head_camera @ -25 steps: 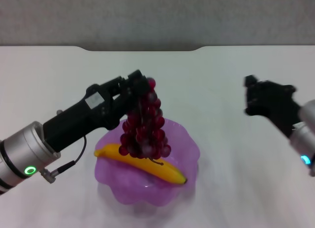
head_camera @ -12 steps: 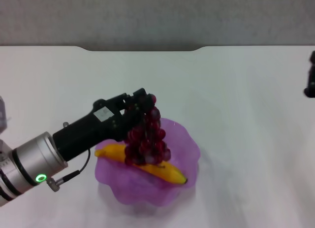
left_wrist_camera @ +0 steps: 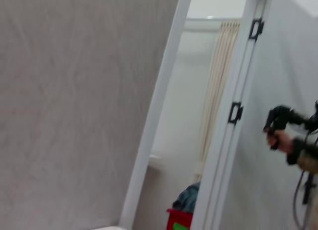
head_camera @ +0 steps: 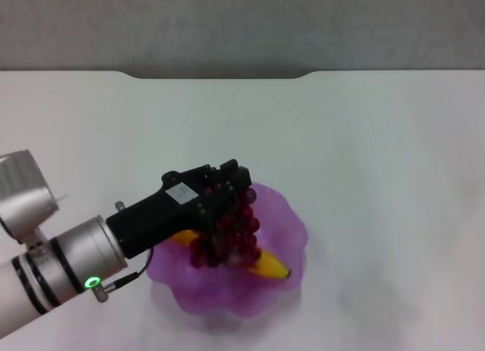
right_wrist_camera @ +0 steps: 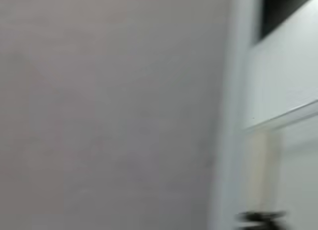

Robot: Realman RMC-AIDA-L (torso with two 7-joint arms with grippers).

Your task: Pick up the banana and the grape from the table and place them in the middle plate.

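Sitting on the white table (head_camera: 364, 139), the middle plate (head_camera: 284, 214) already has the banana (head_camera: 271, 267) lying across it, mostly covered by the grape (head_camera: 227, 237) bunch and the left gripper (head_camera: 231, 186); only the banana's right end and a sliver near the gripper body show. Grape bunch hangs from the gripper over the plate, lower grapes above the banana. Table's far edge with its notch (head_camera: 216, 76) is well apart from the plate. Versus half a second ago: left gripper has dropped lower and moved right over the plate, bunch now hangs lower over the bowl, and the right arm's dark edge at the far right has gone from head view. Left arm reaches in from the lower left, forearm angled up and right, gripper tip over the plate's far-left rim, jaws closed on the top of the bunch. Wrist views show mostly wall and door frames (left_wrist_camera: 233, 111).
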